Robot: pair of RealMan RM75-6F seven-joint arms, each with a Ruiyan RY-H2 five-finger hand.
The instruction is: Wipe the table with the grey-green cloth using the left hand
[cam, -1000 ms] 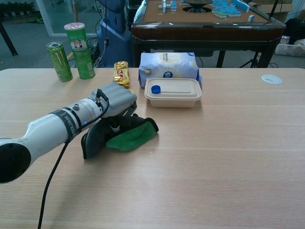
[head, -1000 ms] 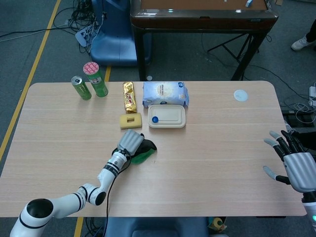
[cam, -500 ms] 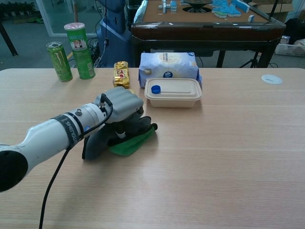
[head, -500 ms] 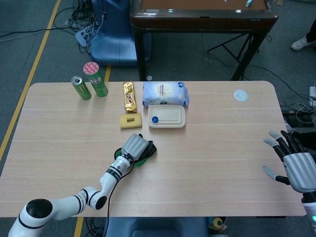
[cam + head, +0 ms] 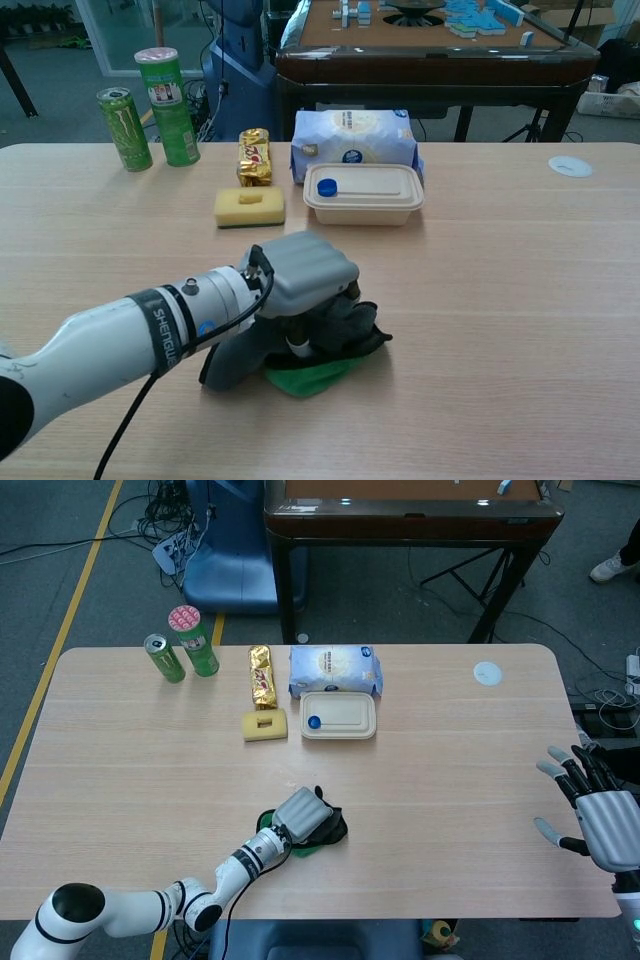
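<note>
Left robot hand (image 5: 305, 272) atop cloth (image 5: 330, 352)

The whole light wooden table (image 5: 450, 780) is seen steeply from above in the head view. A lower, nearer, forward-facing angle is given by the chest view. The beige lidded plastic container (image 5: 339, 716) (image 5: 363, 193) is shared by both.

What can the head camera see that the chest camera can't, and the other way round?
Only the head view shows the right hand, held open beside the table's right edge, and the floor with its yellow lines.

Only the chest view shows the blue pieces on top of the dark table behind.

Both show the left hand pressing on the grey-green cloth, the lunch box, the yellow sponge, the blue-white bag and the green can.
</note>
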